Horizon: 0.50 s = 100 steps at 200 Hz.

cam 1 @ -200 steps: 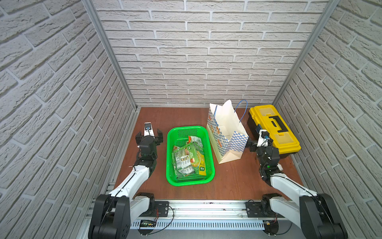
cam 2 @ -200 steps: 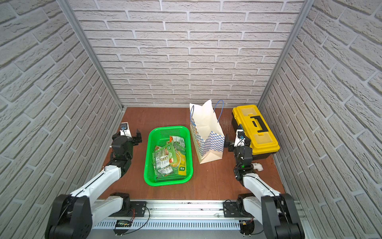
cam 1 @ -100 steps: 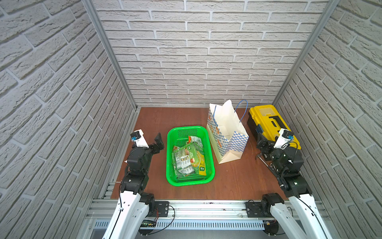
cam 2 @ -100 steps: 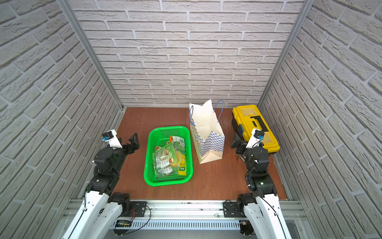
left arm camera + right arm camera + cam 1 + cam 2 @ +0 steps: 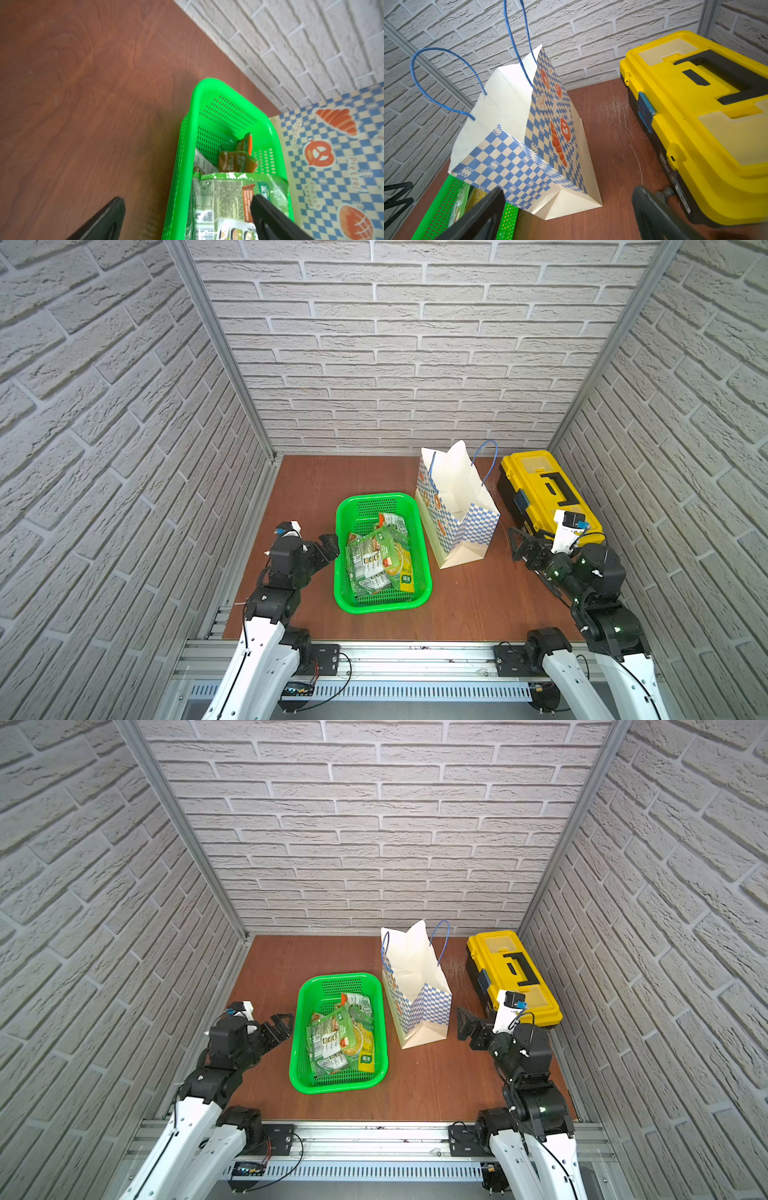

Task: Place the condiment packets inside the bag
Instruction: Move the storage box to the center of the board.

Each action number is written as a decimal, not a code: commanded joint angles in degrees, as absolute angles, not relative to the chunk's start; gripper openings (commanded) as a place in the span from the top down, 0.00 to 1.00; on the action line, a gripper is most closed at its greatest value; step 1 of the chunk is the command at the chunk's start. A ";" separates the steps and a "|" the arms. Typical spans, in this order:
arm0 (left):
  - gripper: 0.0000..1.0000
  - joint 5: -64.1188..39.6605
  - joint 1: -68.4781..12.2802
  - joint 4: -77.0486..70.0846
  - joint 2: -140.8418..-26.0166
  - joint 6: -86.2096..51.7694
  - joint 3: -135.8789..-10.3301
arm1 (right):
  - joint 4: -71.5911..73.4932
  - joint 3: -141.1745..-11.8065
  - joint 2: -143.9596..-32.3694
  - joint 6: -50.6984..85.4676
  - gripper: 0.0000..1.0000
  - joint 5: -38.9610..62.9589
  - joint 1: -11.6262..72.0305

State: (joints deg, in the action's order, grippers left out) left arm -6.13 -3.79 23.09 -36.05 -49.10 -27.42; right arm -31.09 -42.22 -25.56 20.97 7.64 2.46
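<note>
The left tool (image 5: 328,547) hangs wide open and empty at the green basket's (image 5: 376,499) rim, aimed at the condiment packets (image 5: 380,562) heaped inside (none bagged yet); the right tool (image 5: 515,543), equally spread, faces the bag (image 5: 457,506), standing open-mouthed beside the basket on the desk (image 5: 316,481), probably to steady it

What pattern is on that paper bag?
Blue-and-white checks with orange bread pictures on the bag, clearest in the right wrist view.

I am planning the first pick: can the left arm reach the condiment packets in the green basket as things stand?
Probably yes. The left end effector is open and empty, close beside the basket. Nothing covers the condiment packets; only the low basket wall lies between.
</note>
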 commanded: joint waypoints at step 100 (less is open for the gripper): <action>0.56 11.24 -13.36 17.64 -60.95 -45.70 -34.80 | -43.40 -62.78 -43.60 20.15 0.01 13.45 2.55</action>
State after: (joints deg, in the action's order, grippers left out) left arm 6.50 -13.41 22.28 -58.39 -46.06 -31.99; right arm -40.91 -59.90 -40.51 21.61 13.56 2.46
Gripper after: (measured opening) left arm 0.528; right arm 0.991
